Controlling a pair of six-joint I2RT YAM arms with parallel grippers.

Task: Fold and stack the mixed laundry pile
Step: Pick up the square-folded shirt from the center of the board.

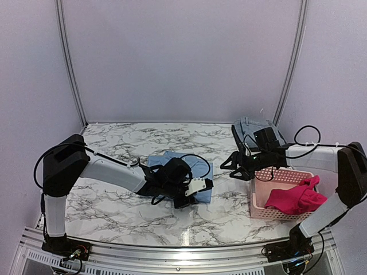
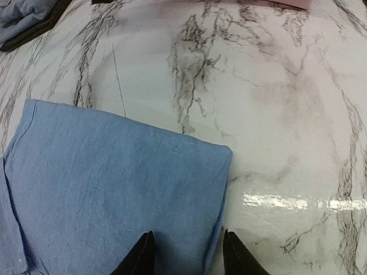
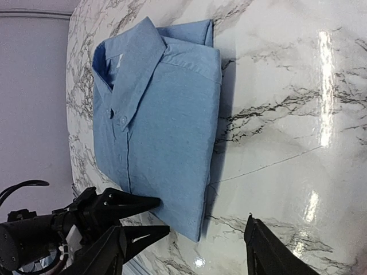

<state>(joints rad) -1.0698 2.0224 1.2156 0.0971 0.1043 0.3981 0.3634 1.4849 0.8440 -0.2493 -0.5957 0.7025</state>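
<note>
shirt: we see the light blue shirt [image 3: 166, 114] folded flat mid-table, collar up, buttoned front on top.
left gripper [image 2: 189, 255]: jaws apart over the shirt's near right corner. One finger is over the cloth, the other over bare marble just beside the edge. The cloth lies flat, so we see no pinch.
right gripper [image 1: 232, 167]: jaws wide apart and holding nothing. It hangs above the table between the shirt and the basket.
magenta garment [image 1: 295, 199]: bunched in the pink basket [image 1: 269, 213] at the right, with part of it draped over the rim.
tray [image 2: 34, 30]: dark and flat, at the far right of the table, with a grey-blue folded cloth [image 2: 20, 14] on it.
table [image 1: 114, 143]: white marble pattern, glossy, with glare patches near the shirt.
obstructions: in the top view the left arm and its cable cover much of the shirt. The right arm crosses in front of the tray and above the basket's far rim.
unclear: we cannot tell whether the left finger touches the cloth.
</note>
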